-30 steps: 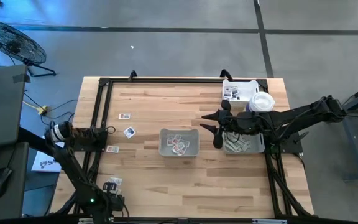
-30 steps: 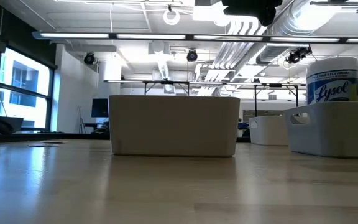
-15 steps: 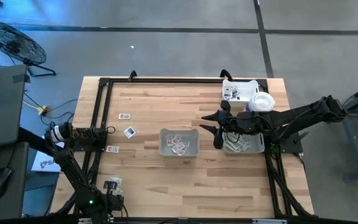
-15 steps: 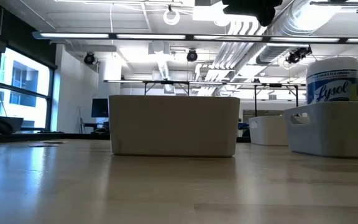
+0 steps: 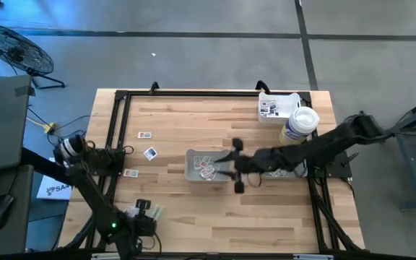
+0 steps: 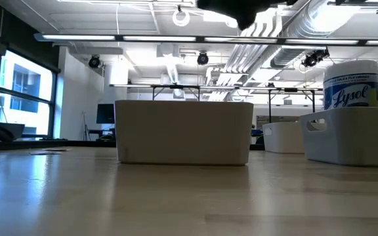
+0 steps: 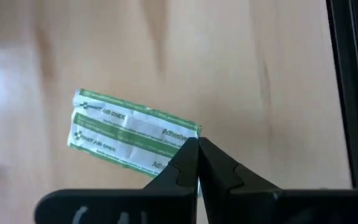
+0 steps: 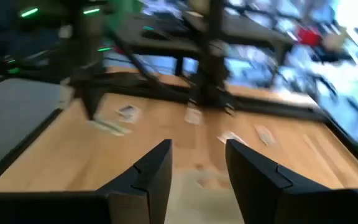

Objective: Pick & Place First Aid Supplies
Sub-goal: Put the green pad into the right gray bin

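A long pale green-and-white strip packet, one of the first aid supplies, is in my left gripper, which is shut on it near the table's front left corner. My right gripper hangs open over the right end of the middle grey tray, which holds several squarish white packets. Its two fingers stand apart with nothing between them. At least four more packets lie flat on the wood at the left. My left gripper pinches the strip packet at one end, by its corner, between the tips of its two fingers. The fingers come slanting down from above. The rest of the packet sticks out flat beyond the fingertips; whether it is clear of the table I cannot tell.
A second grey tray lies under my right arm. At the back right is a third tray, and beside it stands a white bottle. A black frame borders the table. Bare wood lies along the near edge.
My left gripper has moved toward the table's right along the near edge, and the strip packet has gone with it. My right gripper has swung toward the table's front and slightly left, sinking, and now hangs over the middle tray's right end, still open.
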Motion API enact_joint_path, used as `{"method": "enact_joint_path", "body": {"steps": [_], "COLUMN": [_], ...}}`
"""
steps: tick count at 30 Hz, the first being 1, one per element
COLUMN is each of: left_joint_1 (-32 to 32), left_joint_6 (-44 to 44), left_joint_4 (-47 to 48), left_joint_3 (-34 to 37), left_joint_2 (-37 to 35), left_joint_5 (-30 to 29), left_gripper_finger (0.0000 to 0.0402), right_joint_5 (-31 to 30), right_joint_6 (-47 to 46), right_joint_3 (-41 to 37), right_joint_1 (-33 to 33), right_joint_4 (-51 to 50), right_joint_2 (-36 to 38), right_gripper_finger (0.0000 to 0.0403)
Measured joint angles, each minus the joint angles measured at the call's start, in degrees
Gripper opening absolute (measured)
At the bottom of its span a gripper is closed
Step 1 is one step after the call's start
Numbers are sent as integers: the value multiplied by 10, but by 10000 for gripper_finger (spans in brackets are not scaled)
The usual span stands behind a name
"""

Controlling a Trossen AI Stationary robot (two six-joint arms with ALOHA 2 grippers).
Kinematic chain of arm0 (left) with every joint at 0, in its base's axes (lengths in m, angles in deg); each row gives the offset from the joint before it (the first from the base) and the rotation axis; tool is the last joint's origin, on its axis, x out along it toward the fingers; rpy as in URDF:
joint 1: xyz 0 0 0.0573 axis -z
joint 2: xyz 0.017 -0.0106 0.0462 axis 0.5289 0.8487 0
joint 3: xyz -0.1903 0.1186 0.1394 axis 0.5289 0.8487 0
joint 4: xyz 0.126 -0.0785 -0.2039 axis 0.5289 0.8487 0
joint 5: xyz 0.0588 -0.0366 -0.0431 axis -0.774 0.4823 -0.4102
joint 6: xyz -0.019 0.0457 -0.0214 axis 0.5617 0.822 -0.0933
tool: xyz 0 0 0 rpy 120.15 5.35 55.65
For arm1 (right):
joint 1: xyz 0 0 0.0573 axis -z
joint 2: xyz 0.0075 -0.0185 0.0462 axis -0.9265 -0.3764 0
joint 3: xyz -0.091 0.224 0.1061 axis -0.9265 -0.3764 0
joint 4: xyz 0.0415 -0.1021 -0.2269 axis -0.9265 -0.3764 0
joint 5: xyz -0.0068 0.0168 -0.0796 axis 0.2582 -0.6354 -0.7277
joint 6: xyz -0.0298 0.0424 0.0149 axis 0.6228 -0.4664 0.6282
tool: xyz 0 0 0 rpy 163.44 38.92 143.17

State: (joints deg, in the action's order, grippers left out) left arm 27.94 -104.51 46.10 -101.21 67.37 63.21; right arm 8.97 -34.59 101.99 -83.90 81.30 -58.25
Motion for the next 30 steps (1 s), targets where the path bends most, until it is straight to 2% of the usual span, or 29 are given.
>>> {"method": "enact_joint_path", "body": {"steps": [4,10,15,19,23,30], "left_joint_1": [-34,-105,-181,-228,-264,-298], "left_joint_6": [46,80,99,136,165,204], "left_joint_4": [0,-9,-11,-34,-72,-111], "left_joint_3": [0,0,0,0,0,-1], "left_joint_2": [-53,-121,-137,-138,-138,-138], "left_joint_5": [-45,-83,-16,52,77,116], "left_gripper_finger": [1,0,0,0,0,0], "right_joint_5": [25,12,29,32,32,0], "right_joint_6": [77,161,264,293,309,292], "right_joint_3": [15,96,182,232,244,244], "right_joint_1": [-30,-57,-59,-59,-53,-32], "right_joint_4": [114,177,166,122,63,33], "right_joint_2": [-88,-221,-304,-332,-343,-349], "right_gripper_finger": [157,198,210,202,184,139]}}
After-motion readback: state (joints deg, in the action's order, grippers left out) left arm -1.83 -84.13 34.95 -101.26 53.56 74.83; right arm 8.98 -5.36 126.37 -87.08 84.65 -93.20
